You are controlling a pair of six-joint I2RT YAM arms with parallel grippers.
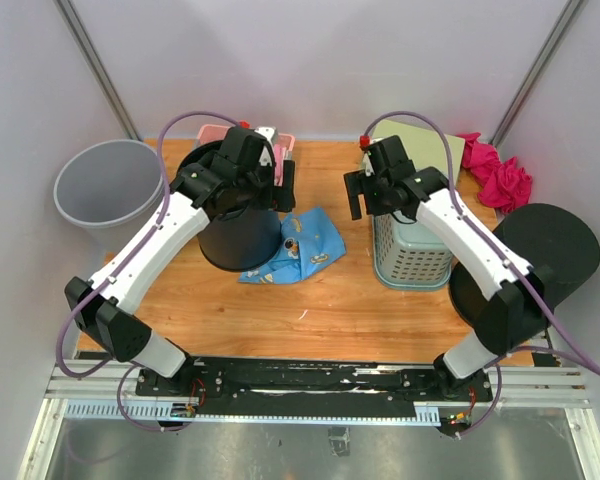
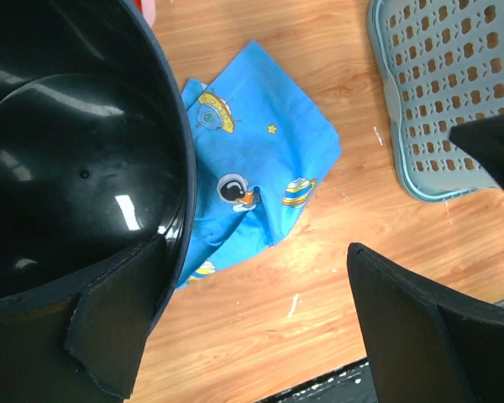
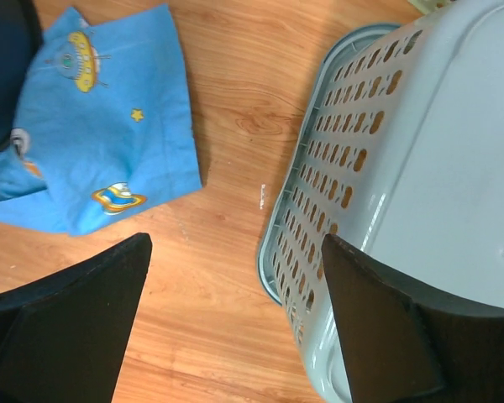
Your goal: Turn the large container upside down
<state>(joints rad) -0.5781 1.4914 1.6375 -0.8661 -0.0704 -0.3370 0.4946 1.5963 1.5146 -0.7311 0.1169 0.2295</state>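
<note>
The large black bucket (image 1: 238, 235) stands on the wooden table at the left, partly on a blue printed cloth (image 1: 302, 245). In the left wrist view I look into its glossy inside (image 2: 67, 159), mouth up. My left gripper (image 1: 278, 185) is open at the bucket's rim: one finger (image 2: 109, 319) is inside against the wall, the other is well outside over bare table (image 2: 248, 252). My right gripper (image 1: 363, 195) is open and empty (image 3: 235, 243), beside the top of a grey perforated basket (image 1: 410, 250) that lies bottom up (image 3: 420, 168).
A grey round bin (image 1: 110, 185) stands off the table's left edge. A black round container (image 1: 540, 250) sits at the right edge. A pink item (image 1: 220, 133), a pale green basket (image 1: 420, 140) and crimson cloths (image 1: 500, 175) lie at the back.
</note>
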